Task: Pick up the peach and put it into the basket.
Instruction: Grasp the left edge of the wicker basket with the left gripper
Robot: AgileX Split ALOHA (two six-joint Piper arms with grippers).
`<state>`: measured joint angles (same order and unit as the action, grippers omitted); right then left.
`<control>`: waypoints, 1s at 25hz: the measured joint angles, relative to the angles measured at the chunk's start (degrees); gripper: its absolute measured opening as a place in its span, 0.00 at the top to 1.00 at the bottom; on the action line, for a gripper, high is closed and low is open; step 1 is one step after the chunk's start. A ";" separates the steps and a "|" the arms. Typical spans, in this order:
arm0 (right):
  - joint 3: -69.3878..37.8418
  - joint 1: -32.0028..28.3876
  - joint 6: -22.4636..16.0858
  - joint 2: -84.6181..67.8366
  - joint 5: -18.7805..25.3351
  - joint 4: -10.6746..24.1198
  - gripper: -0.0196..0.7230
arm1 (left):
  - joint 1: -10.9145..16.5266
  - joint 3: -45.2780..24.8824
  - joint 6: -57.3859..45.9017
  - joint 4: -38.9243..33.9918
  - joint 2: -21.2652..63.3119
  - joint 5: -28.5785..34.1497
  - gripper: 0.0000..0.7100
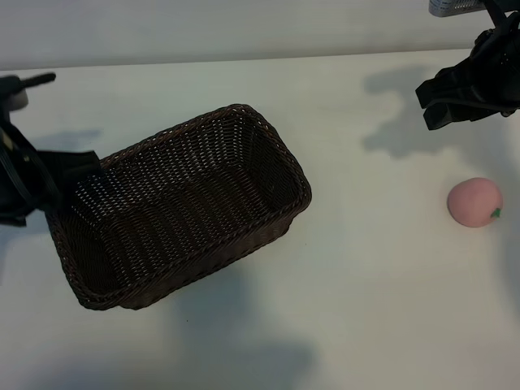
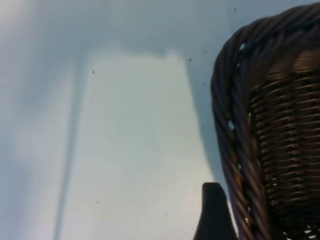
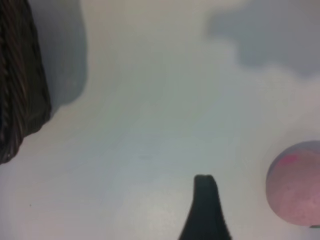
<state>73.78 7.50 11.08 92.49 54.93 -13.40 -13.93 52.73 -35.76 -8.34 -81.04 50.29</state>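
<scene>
The pink peach (image 1: pixel 475 201) lies on the white table at the right, its green leaf mark facing the front edge. The dark brown wicker basket (image 1: pixel 244 114) sits left of centre, turned at an angle, with nothing in it. My right gripper (image 1: pixel 428 106) hangs open behind the peach, apart from it and holding nothing. In the right wrist view one finger (image 3: pixel 205 205) shows, with the peach (image 3: pixel 295 185) off to its side and a basket corner (image 3: pixel 20 90) farther away. My left gripper (image 1: pixel 57 188) stands open at the basket's left end; one finger (image 2: pixel 215 212) sits just outside the braided rim (image 2: pixel 227 125).
Bare white tabletop (image 1: pixel 382 284) surrounds the peach and runs between it and the basket. The table's far edge meets a pale wall (image 1: pixel 244 28). The arms cast shadows on the table at the back right and front centre.
</scene>
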 joint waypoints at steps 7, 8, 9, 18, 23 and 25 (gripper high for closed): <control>0.00 0.00 0.00 0.00 0.00 0.00 0.26 | 0.04 -2.39 -1.27 0.00 -5.17 -3.19 0.29; 0.00 0.00 0.00 0.00 0.00 0.00 0.26 | 0.04 -2.39 -1.41 0.00 -6.15 -3.42 0.29; 0.00 0.00 0.00 0.00 0.00 0.00 0.26 | 0.04 -2.39 -1.43 0.00 -6.91 -3.67 0.29; 0.00 0.00 0.00 0.00 0.00 0.00 0.26 | 0.06 -2.39 -1.27 1.91 -14.10 -9.04 0.29; 0.00 0.00 0.00 0.00 0.00 0.00 0.26 | 0.06 -3.62 -1.27 1.97 -15.15 -11.87 0.29; 0.00 0.00 0.00 0.00 0.00 -0.01 0.26 | 0.06 -4.77 -1.27 2.13 -15.21 -13.23 0.29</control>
<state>73.78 7.50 11.08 92.49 54.93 -13.42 -13.87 47.96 -37.03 -6.20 -96.25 37.06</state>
